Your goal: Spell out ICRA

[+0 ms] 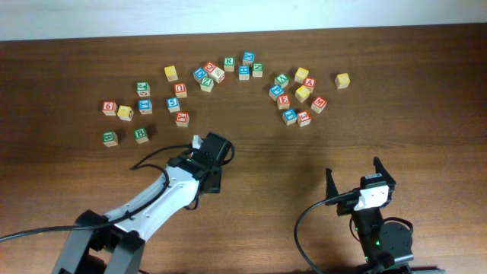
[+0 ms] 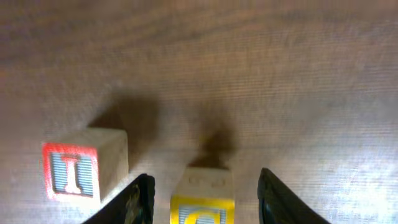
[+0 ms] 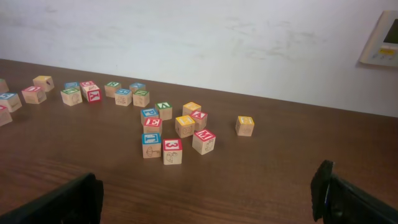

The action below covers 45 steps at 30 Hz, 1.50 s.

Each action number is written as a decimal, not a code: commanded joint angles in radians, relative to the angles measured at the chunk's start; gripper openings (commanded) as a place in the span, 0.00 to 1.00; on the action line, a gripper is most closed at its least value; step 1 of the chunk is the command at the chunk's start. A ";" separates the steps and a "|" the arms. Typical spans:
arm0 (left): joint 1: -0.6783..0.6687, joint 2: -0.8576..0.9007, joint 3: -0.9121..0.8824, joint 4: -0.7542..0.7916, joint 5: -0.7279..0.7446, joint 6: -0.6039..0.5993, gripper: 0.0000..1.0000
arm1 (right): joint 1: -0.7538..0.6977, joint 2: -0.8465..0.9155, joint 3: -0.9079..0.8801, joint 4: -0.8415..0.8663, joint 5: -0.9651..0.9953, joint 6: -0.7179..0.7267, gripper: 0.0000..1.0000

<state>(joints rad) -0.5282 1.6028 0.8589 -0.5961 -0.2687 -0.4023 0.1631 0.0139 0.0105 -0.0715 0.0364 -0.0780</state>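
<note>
1. The left gripper (image 2: 205,180) has its fingers a bit apart around the yellow cube (image 2: 203,200), not touching it. A crooked lift could tip it.
2. The red "I" cube (image 2: 73,171) sits just beside it. A finger could knock it.
3. The right gripper (image 3: 208,180) is wide and holds nothing.
4. The green "R" cube (image 1: 229,63) sits far back.
5. I see no boxes or bowls.

place: robotics lab | signs: robot arms (image 1: 152,202) at wood-grain table (image 1: 304,137), white wall (image 3: 186,37), wall panel (image 3: 380,37)
</note>
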 commanded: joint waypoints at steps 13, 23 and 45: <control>-0.001 0.008 -0.005 0.091 0.070 0.147 0.23 | -0.007 -0.008 -0.005 -0.008 0.001 0.012 0.98; -0.001 0.008 -0.001 0.093 0.187 0.237 0.03 | -0.007 -0.008 -0.005 -0.008 0.001 0.012 0.98; -0.001 0.008 -0.001 -0.061 0.259 0.235 0.00 | -0.007 -0.008 -0.005 -0.008 0.001 0.012 0.98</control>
<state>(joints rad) -0.5282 1.6028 0.8593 -0.6552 -0.0250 -0.1783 0.1631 0.0139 0.0105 -0.0711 0.0364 -0.0776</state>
